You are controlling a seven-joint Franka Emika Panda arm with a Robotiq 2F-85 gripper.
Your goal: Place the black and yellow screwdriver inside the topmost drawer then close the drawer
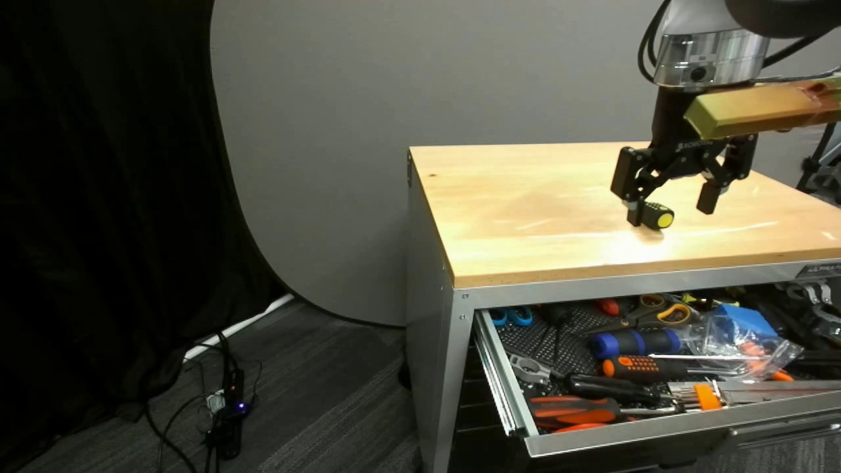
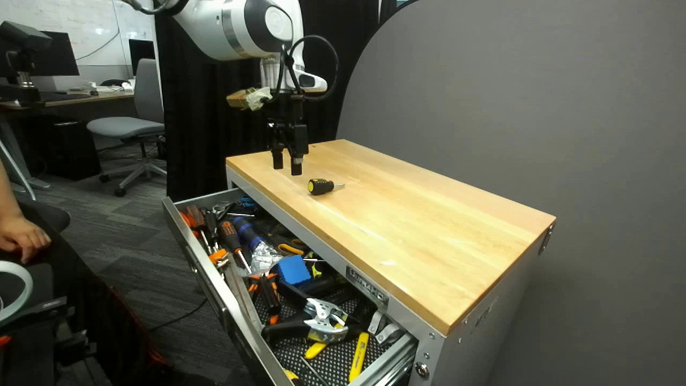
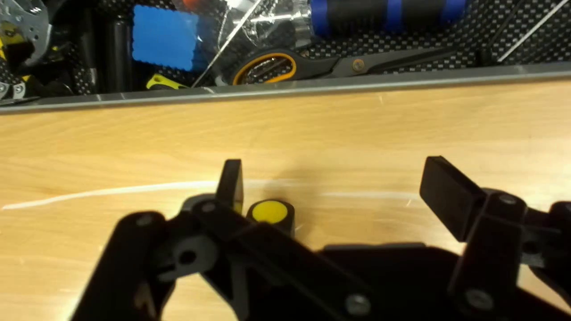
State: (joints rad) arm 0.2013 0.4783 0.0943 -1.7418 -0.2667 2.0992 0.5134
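The black and yellow screwdriver (image 1: pixel 658 218) lies on the wooden tabletop near the front edge. In an exterior view (image 2: pixel 321 186) its short metal shaft points away from the drawer. My gripper (image 1: pixel 673 207) is open and empty above the tabletop, pointing down; it also shows in an exterior view (image 2: pixel 287 164), apart from the screwdriver. In the wrist view the gripper (image 3: pixel 337 189) has the screwdriver's yellow end (image 3: pixel 270 211) between its fingers, close beside the left finger; the rest is hidden behind the gripper. The topmost drawer (image 1: pixel 591 439) is pulled open, also in an exterior view (image 2: pixel 214 274).
The drawer holds many tools: an orange and black screwdriver (image 1: pixel 640 369), scissors (image 3: pixel 348 65), a blue block (image 2: pixel 293 269) and a metal clamp (image 2: pixel 324 319). The wooden tabletop (image 2: pixel 418 220) overhangs the drawer's back. A person's hand (image 2: pixel 24 236) is at the left edge.
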